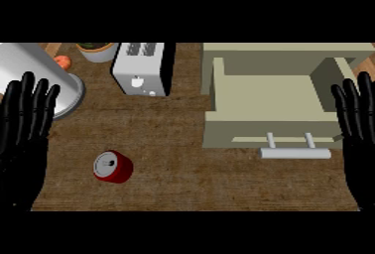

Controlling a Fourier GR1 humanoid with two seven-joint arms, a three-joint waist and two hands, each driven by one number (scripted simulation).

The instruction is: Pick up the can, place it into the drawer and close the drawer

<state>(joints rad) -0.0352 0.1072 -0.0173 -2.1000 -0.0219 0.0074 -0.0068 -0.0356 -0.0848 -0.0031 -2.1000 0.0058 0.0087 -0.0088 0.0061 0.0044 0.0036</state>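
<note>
Brown counter [183,149] carried a toaster [143,67] at the back and an open drawer [275,106] at right, handle [295,153] toward the near edge. Red can [113,166] stood upright at front left, well apart from the drawer. Left hand [23,129] and right hand [359,129] rested at the edges, fingers straight, holding nothing.

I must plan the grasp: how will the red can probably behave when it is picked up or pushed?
The red cylindrical metal can stands upright on the brown wooden counter, so a push may tip and roll it. Its smooth round wall looks rigid, perhaps slippery.
</note>
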